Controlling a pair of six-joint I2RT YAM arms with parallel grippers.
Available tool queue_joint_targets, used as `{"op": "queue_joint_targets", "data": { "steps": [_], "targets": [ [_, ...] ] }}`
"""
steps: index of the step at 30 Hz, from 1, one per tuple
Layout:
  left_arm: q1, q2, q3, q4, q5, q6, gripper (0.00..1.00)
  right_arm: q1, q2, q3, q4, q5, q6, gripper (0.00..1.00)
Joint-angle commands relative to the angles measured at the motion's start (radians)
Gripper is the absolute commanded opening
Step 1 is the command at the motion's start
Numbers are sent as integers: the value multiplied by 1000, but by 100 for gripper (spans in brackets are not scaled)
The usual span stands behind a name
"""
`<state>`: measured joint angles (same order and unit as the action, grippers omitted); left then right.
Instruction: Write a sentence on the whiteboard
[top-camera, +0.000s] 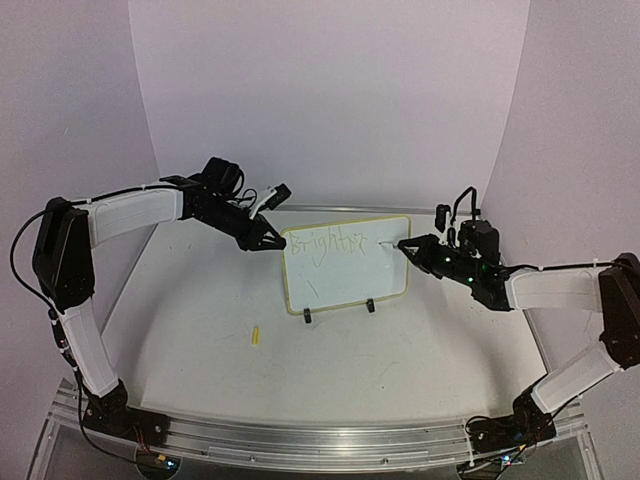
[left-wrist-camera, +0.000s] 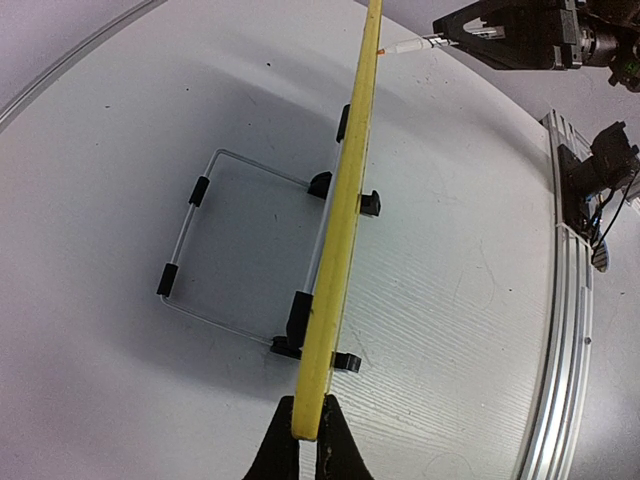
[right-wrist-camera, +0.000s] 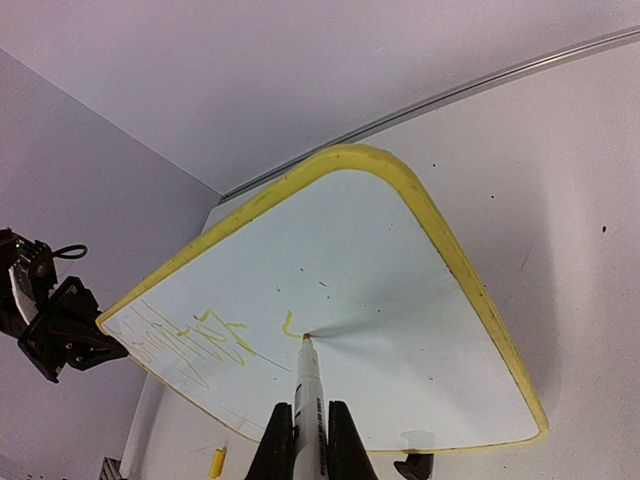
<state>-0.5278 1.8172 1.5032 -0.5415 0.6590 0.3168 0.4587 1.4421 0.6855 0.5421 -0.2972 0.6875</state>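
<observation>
The left gripper (top-camera: 268, 236) is clenched on the left edge of the whiteboard (top-camera: 350, 285), which stands nearly upright toward the far middle of the table (top-camera: 190, 320), long axis left to right. The sentence (top-camera: 322, 243) covers its upper left. Just right of the last letters the marker (top-camera: 393, 243) tip touches the face. The right gripper (top-camera: 412, 246) grasps the marker, so the blank stretch lies toward that arm.

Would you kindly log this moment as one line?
left jaws: shut on whiteboard; right jaws: shut on marker; tip on whiteboard; sentence: begun
</observation>
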Motion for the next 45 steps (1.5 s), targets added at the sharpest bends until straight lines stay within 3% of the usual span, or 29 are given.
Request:
{"op": "queue_joint_targets", "data": {
  "steps": [1,16,35,45],
  "targets": [
    [-5,-29,8,-20,-36,35,0,-7,-31,53,-12,52,-15,0],
    [-5,-32,9,-20,-35,35,0,-7,-30,138,-12,63,-33,0],
    [-6,-33,11,-19,-30,33,0,-7,-7,10,-8,95,1,0],
    [-6,-39,11,-20,-30,34,0,-8,-90,7,-30,127,-12,0]
  ]
}}
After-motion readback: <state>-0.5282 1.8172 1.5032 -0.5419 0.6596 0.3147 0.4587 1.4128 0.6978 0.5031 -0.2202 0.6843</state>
